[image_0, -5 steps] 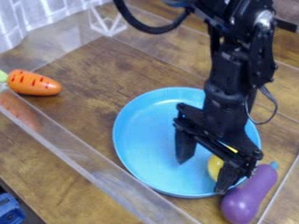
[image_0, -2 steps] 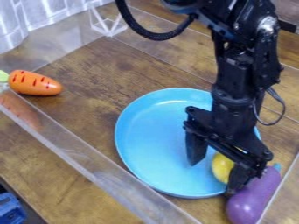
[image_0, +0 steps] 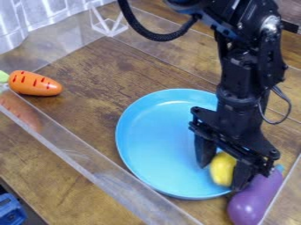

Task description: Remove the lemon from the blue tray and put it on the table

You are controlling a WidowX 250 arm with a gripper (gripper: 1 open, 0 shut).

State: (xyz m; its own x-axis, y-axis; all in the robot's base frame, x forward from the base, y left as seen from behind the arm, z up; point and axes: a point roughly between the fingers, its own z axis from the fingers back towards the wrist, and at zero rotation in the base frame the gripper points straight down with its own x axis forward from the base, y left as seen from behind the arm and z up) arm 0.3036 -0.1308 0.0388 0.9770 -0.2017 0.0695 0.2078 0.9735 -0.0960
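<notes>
The lemon (image_0: pixel 223 170), small and bright yellow, lies on the right inner edge of the round blue tray (image_0: pixel 153 145). The tray rests on the dark wood table (image_0: pixel 129 75). My black gripper (image_0: pixel 223 173) points straight down over that spot. One of its fingers stands on each side of the lemon, and the jaws are closed against it. The lemon still rests low in the tray. The right finger and the hand hide part of it.
A purple eggplant (image_0: pixel 256 204) lies just outside the tray's right rim, close to my right finger. An orange carrot (image_0: pixel 35 84) sits at the far left. Clear acrylic walls (image_0: pixel 70 149) edge the table along the front left and the back.
The fingers, which stood wide around the lemon, have closed in on it. The hand has barely shifted.
</notes>
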